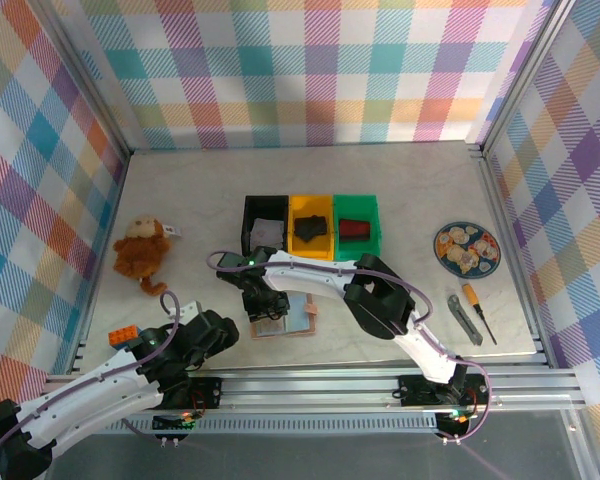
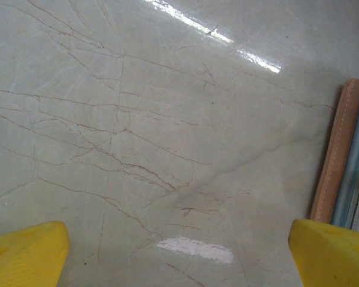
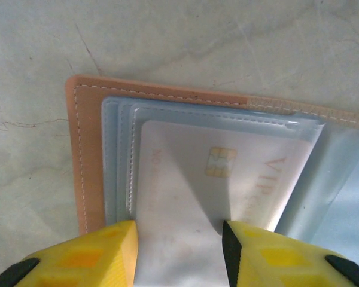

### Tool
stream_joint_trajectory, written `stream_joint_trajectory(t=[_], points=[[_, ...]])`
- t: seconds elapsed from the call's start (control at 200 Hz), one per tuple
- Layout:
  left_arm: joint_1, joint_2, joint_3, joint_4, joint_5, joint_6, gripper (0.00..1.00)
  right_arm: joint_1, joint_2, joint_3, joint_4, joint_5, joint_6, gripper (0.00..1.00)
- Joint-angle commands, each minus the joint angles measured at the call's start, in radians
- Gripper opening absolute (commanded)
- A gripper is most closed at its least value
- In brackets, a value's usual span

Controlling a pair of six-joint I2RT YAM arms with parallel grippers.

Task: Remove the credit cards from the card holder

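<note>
Your card holder (image 3: 87, 155) lies open and flat on the table (image 1: 400, 200), near the front edge and just in front of the row of three bins (image 1: 310, 200). Its tan leather cover faces down and the pale blue clear sleeves face up. A white card (image 3: 227, 173) with a gold chip sits in the top sleeve.

Your right gripper (image 3: 178, 233) is down over that open holder. Its yellow fingers (image 3: 90, 257) stand partway apart, and a strip of the white card shows in the gap between them. You cannot tell from the right wrist view whether the tips touch the sleeve or the card, and nothing is pinched across the gap.

Your left gripper (image 2: 176, 239) hangs over bare table just to the left of the holder, whose leather edge shows at the right side of the left wrist view. Its fingers are spread wide and hold nothing.

A stuffed monkey (image 1: 142, 250) lies well off to the left.
</note>
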Motion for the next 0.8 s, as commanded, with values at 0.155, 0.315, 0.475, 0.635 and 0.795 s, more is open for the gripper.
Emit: stream_joint_trajectory(t=[0.155, 0.315, 0.475, 0.635, 0.795], points=[[-0.008, 0.029, -0.016, 0.043, 0.01, 0.016, 0.95, 0.004, 0.024, 0.016, -0.032, 0.002, -0.013, 0.4], [-0.008, 0.033, -0.013, 0.045, 0.01, 0.015, 0.95, 0.009, 0.007, 0.024, -0.024, -0.006, -0.017, 0.49], [-0.008, 0.023, -0.009, 0.04, 0.004, 0.012, 0.95, 0.013, -0.005, 0.027, -0.031, 0.012, -0.003, 0.51], [-0.008, 0.023, -0.011, 0.036, 0.006, 0.012, 0.95, 0.011, 0.015, 0.026, -0.042, 0.024, -0.009, 0.51], [-0.008, 0.02, -0.013, 0.033, 0.005, 0.011, 0.95, 0.011, 0.033, 0.035, -0.057, 0.044, -0.011, 0.52]])
